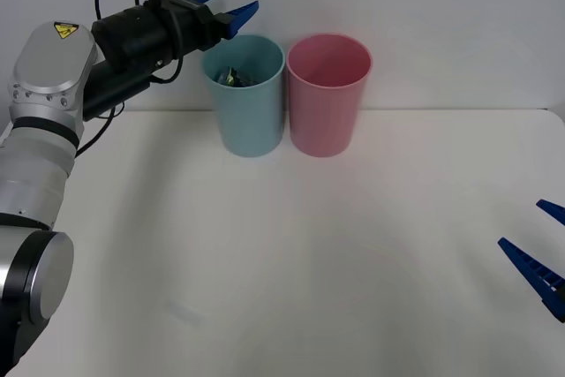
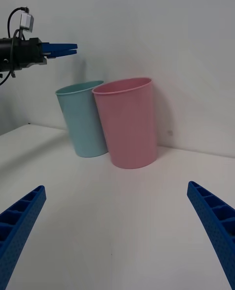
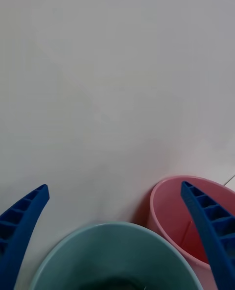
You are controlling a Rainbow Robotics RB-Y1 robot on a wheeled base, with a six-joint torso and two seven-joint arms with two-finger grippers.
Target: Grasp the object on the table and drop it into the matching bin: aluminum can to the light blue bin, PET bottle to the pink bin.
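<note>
The left pincer [image 1: 228, 6] hangs above the rim of the light blue bin [image 1: 252, 121], fingers spread and holding nothing. From the front, the aluminum can [image 1: 235, 77] lies inside that bin, dark against its wall; the left wrist view looks down on both rims but the can cannot be made out. The pink bin [image 1: 325, 116] touches its neighbour. The right pincer [image 1: 546, 249] waits released well above the white surface [image 1: 291, 262], well apart.

Dark aluminum can [image 1: 235, 76] inside light blue bin [image 1: 251, 125]; pink bin [image 1: 325, 112] touching beside, on table [image 1: 291, 262].
</note>
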